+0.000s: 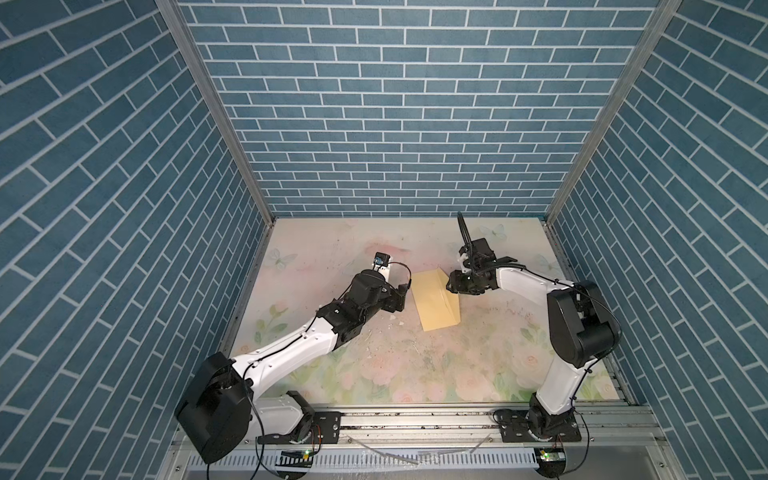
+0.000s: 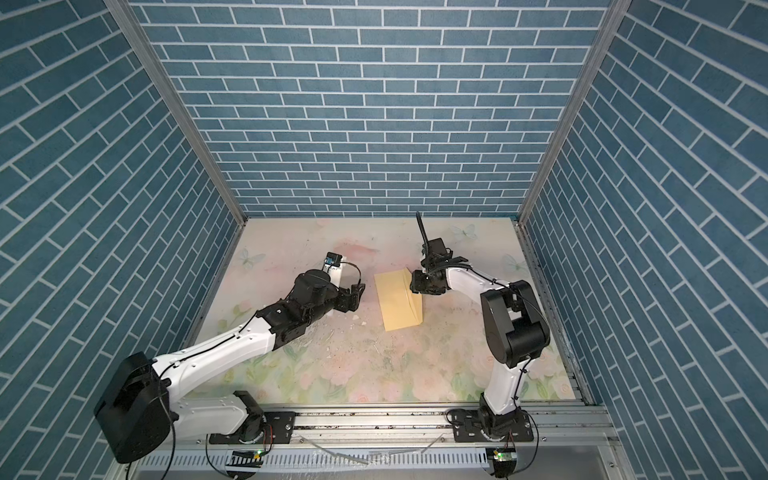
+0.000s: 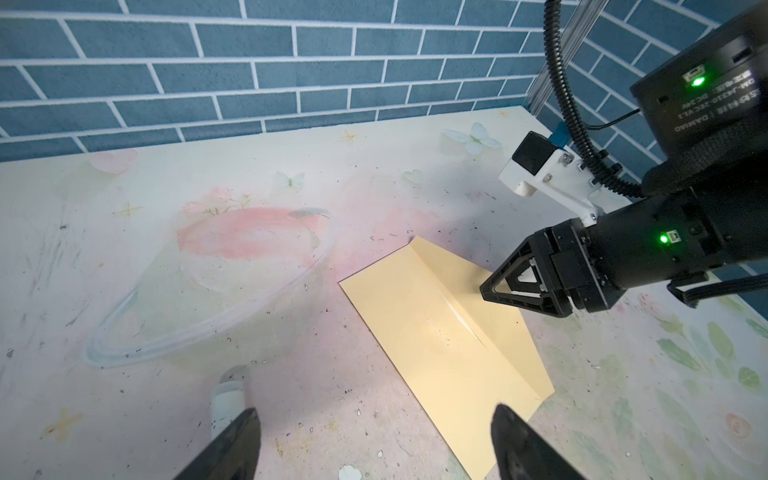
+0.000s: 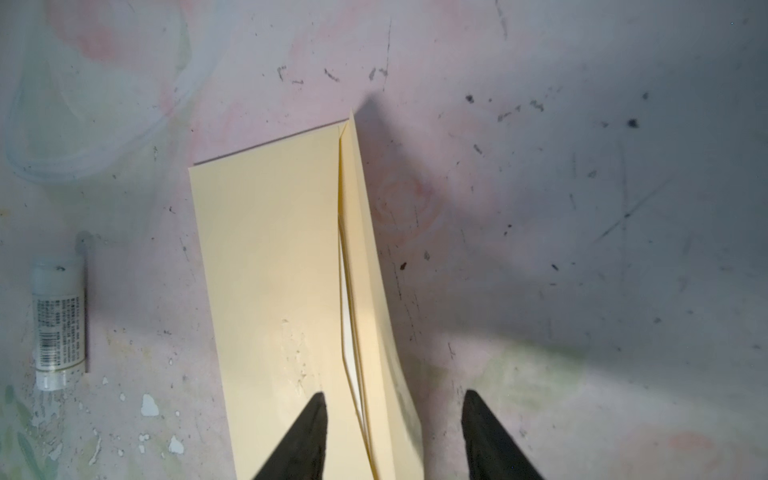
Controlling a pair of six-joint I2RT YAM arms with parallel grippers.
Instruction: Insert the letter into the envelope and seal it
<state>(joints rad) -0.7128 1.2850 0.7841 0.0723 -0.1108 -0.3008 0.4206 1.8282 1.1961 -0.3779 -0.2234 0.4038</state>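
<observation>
A long, narrow yellow manila paper envelope (image 1: 436, 301) lies flat near the middle of the pale, flower-printed worktop (image 1: 415, 365), between the two arms. In both top views its long side runs slantwise from the back towards the front. Its flap (image 4: 365, 249), along the long edge on the right arm's side, stands partly lifted rather than pressed down, so the mouth gapes.

In the right wrist view a pale sliver of paper (image 4: 347, 324) shows inside that mouth. It may be the letter's edge, but too little is visible to be sure.

The right gripper (image 4: 395, 436) is over the far end of the envelope. Its jaws are parted and straddle the raised flap, with a gap on either side, and they clamp nothing.

The left gripper (image 3: 376, 436) is just beside the envelope's other long edge. Its jaws are spread wide and empty, and both fingertips are clear of the envelope.

A small white glue stick with a printed label (image 4: 60, 320) lies on its side on the worktop, near the envelope on the left arm's side and not touching it.
</observation>
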